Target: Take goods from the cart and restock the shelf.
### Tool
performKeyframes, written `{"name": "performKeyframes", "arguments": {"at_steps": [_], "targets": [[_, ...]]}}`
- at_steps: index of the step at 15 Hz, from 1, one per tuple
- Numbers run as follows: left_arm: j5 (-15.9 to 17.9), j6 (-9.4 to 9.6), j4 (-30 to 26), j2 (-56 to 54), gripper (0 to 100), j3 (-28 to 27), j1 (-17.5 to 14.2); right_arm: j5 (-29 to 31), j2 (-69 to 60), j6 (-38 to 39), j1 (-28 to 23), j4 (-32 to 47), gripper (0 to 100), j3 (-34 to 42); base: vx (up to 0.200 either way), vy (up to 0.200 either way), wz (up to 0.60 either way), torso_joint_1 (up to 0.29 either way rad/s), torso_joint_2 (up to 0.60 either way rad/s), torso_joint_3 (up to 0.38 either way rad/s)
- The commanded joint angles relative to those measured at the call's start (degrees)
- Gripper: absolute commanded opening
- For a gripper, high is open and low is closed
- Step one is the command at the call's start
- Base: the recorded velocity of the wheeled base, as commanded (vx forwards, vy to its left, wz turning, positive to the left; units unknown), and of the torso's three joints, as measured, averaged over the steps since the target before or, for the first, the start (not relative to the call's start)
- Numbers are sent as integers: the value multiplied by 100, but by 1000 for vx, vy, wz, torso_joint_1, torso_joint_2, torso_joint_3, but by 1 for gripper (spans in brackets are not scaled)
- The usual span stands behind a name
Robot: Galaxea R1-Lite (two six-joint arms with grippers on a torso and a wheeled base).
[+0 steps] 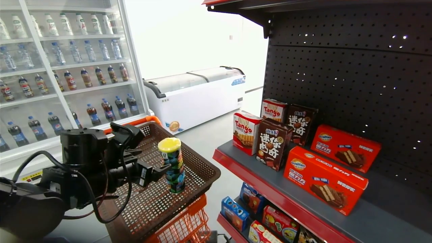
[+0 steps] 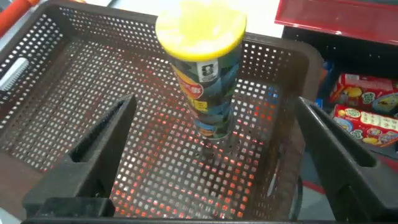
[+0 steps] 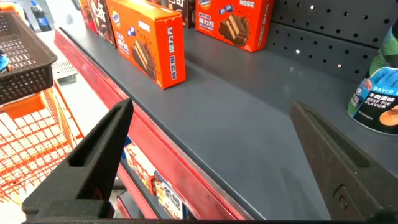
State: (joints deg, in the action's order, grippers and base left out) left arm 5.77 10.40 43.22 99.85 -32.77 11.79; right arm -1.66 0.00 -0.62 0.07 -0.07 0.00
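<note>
A tall snack can (image 1: 172, 165) with a yellow lid and a colourful wrap stands upright in the brown mesh basket (image 1: 206, 170) on top of the cart. My left gripper (image 1: 161, 170) is open beside the can at mid height. In the left wrist view the can (image 2: 204, 74) stands between and just beyond the spread fingers (image 2: 102, 140) of the left gripper (image 2: 214, 106), over the basket floor (image 2: 74, 118). My right gripper (image 3: 211, 109) is open and holds nothing, hovering over the bare grey shelf board (image 3: 249, 130).
On the shelf (image 1: 243, 162) stand Tango boxes (image 1: 246, 132), dark brown boxes (image 1: 272, 143) and orange boxes (image 1: 324, 179). A blue-and-white can (image 3: 379, 93) stands further along the board. Lower shelf goods (image 1: 236, 212), orange cart frame (image 1: 185, 226), drinks fridge (image 1: 67, 67), chest freezer (image 1: 195, 98).
</note>
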Motion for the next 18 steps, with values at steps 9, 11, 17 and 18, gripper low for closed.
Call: {"name": "performKeyframes", "arguments": {"at_steps": [9,11,17,18], "targets": [[-14,-12,2297,1941,100,297,87,-1,0,1,1,-1,100,0,0,0,0,0,0,0],[-14,-20,2824,2355,100,262,87,-1,0,-8,1,-1,100,0,0,0,0,0,0,0],[-111,-170,3712,2987,100,122,96,-1,0,1,1,-1,100,0,0,0,0,0,0,0],[-410,-214,3756,3110,100,-63,96,-1,0,1,1,-1,100,0,0,0,0,0,0,0]]}}
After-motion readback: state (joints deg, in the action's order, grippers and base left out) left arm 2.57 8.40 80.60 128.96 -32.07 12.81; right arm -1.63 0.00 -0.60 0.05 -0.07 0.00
